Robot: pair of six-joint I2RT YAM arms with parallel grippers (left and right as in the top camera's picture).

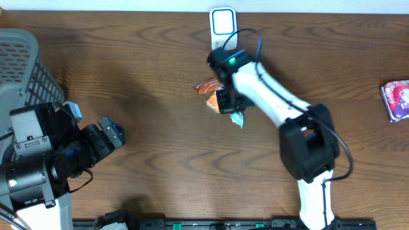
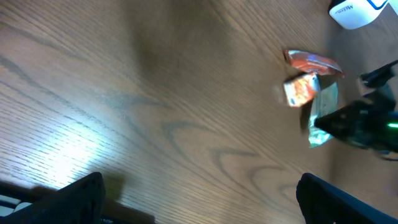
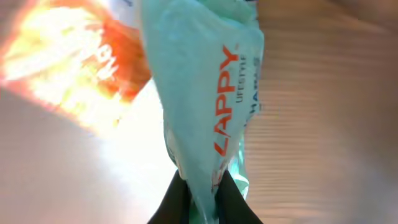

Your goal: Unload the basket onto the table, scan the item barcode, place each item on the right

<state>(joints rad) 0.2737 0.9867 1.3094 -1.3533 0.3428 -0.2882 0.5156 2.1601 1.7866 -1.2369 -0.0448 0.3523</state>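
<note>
Right end effector (image 3: 199, 199) clamped on a mint-green packet (image 3: 199, 81), just below the white scanner (image 1: 222, 24).
The wooden table (image 1: 160, 179) fills the frame, with a grey basket (image 1: 25, 64) at its upper left. The left end effector (image 1: 114, 134), at lower left, has its fingers wide apart and holds nothing. An orange packet (image 1: 206, 87) sits just beside the green one near top centre, and a purple packet (image 1: 396, 99) lies at the right edge.

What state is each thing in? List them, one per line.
Left end effector: open, holding nothing.
Right end effector: shut on the teal packet.
Teal packet: pinched at one end by the right end effector.
Orange packet: lying on the table, free.
Scanner: on the table, untouched.
Purple packet: lying at the table's right edge, untouched.
</note>
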